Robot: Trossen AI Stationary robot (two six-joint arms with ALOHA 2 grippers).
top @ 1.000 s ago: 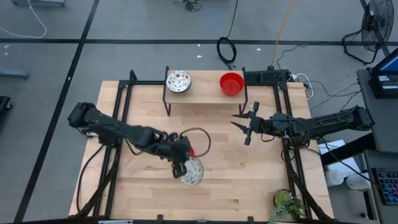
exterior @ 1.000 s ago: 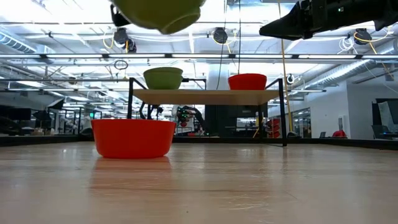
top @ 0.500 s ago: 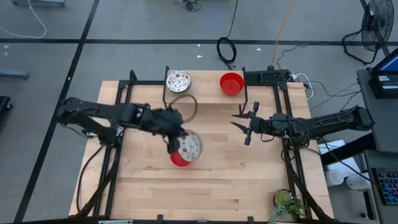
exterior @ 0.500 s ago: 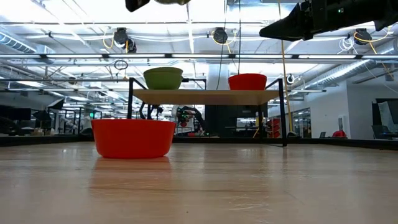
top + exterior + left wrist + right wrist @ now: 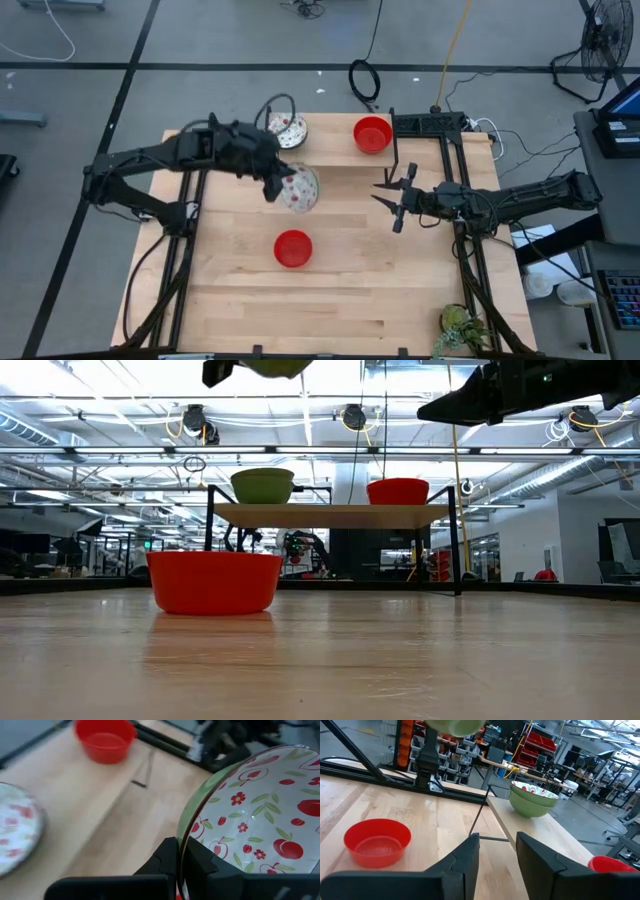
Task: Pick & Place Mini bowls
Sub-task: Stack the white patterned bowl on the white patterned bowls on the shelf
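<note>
Held bowl (image 5: pixel 260 815): white inside with red apples, small red flowers and green leaves; outer wall green. Bowl on the shelf (image 5: pixel 534 798) beside it: same white-and-red pattern inside, green outside. Second shelf bowl (image 5: pixel 372 134): solid glossy red. Bowl on the table (image 5: pixel 293 248) in front of the shelf: solid red. Shelf (image 5: pixel 335 152) and table (image 5: pixel 400 290): pale wood, black frame. Arms: dark.

Two dark fingers (image 5: pixel 462 865) of the right gripper (image 5: pixel 497 857) are framing the foreground, standing apart with nothing between them. A red bowl (image 5: pixel 377 842) is sitting on the wooden surface (image 5: pixel 395 802). A green-sided patterned bowl (image 5: pixel 534 799) is resting on a raised shelf (image 5: pixel 545 837), where another red bowl (image 5: pixel 610 865) is showing only partly. A further greenish bowl (image 5: pixel 456 726) is hanging overhead.
</note>
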